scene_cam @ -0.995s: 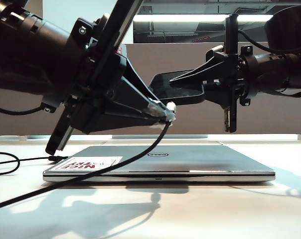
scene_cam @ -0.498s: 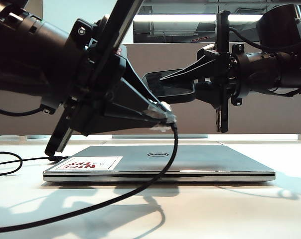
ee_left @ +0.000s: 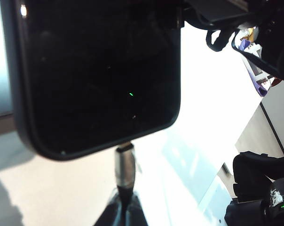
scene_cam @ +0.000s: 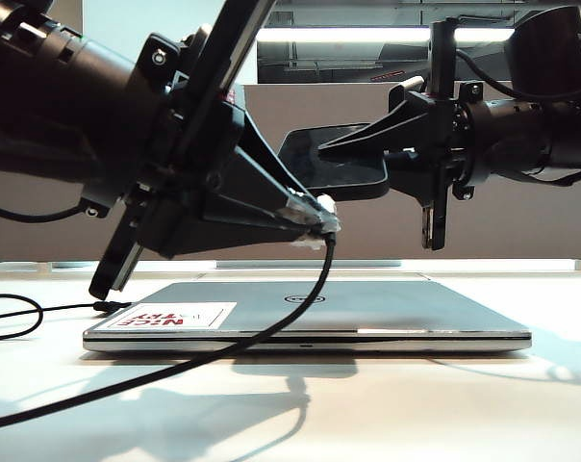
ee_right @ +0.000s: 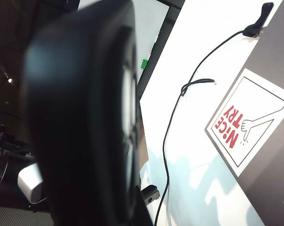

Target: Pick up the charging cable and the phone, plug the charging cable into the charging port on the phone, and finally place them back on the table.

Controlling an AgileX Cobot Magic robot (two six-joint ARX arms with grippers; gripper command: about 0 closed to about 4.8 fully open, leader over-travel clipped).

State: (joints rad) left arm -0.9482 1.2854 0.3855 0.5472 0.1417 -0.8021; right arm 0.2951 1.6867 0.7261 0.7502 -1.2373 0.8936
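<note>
The phone [scene_cam: 334, 164] is a flat black slab with a glossy dark screen, held in the air above the table [scene_cam: 290, 404], lying nearly level with its screen up. In the left wrist view its short edge [ee_left: 99, 146] faces the silvery plug tip [ee_left: 125, 165] of the charging cable [scene_cam: 271, 327] — the tip sits right at the middle of that edge, at the charging port [ee_left: 125, 146], though whether it is fully seated cannot be told. From the plug, the thin black cord drops in a curve, crosses the front of the table and runs off toward its left edge.
</note>
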